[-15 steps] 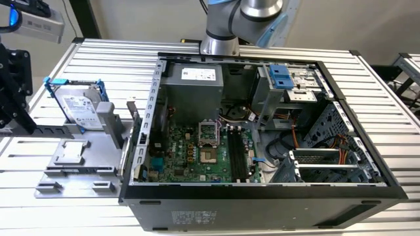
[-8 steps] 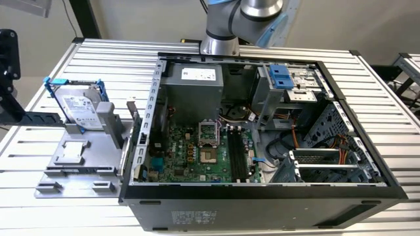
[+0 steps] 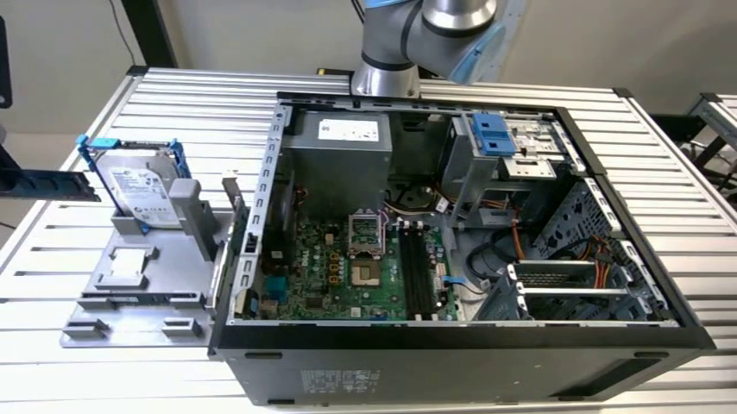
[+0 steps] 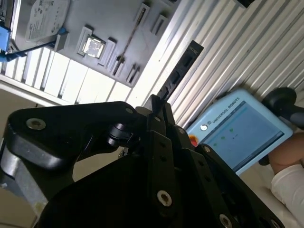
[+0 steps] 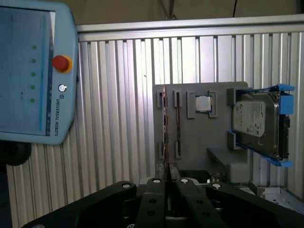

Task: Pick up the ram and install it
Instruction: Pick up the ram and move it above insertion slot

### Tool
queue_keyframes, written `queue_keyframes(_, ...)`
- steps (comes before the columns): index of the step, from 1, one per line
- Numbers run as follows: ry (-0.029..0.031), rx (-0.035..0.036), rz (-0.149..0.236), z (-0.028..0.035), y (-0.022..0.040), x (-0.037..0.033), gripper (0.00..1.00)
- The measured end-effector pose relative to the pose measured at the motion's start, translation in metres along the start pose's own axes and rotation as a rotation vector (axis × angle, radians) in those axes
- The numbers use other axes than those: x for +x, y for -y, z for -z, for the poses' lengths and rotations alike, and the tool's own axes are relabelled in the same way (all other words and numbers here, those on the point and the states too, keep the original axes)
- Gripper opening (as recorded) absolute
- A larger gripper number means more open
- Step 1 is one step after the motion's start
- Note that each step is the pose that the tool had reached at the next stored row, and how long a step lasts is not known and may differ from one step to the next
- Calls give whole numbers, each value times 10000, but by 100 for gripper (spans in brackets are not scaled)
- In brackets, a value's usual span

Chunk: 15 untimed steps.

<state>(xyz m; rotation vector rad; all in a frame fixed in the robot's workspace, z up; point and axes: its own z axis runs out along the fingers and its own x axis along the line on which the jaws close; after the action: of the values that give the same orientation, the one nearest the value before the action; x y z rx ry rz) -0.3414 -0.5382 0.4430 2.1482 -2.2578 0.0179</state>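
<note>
The ram (image 3: 52, 184) is a thin dark blue stick. It is up off the table (image 3: 691, 198), held by one end. In the exterior view it sits at that view's left edge, lying flat, just past the hard drive (image 3: 144, 190). It is well apart from the open case (image 3: 461, 341).

The gripper (image 5: 167, 178) is squeezed tight on the ram (image 5: 165, 128) with no gap showing. In both wrist views the black fingers (image 5: 154, 190) press on the stick from two sides. Most of the ram (image 4: 178, 71) sticks out past the gripper (image 4: 159, 109).

The gray holder (image 3: 138, 302) sits on the table beside the case. The hard drive stands on it in a blue frame. A small square chip (image 5: 203, 103) also sits in the holder (image 5: 199, 137).

Inside the case is a green board (image 3: 334, 276) with long black slots (image 3: 417, 276). The arm (image 3: 426, 34) goes up behind the case.

In the second wrist view a light blue control pad (image 4: 237, 128) is near the gripper. A person's white sleeve (image 4: 289, 183) is beside the pad.
</note>
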Motion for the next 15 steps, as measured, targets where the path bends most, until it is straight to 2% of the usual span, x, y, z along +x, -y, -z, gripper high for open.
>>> queue_keyframes(2, -1, -1, 0, 29, 0, 1, 0)
queue_keyframes(12, -1, -2, 0, 41, 0, 1, 0)
queue_keyframes(15, 0, -2, 0, 78, -1, 2, 0)
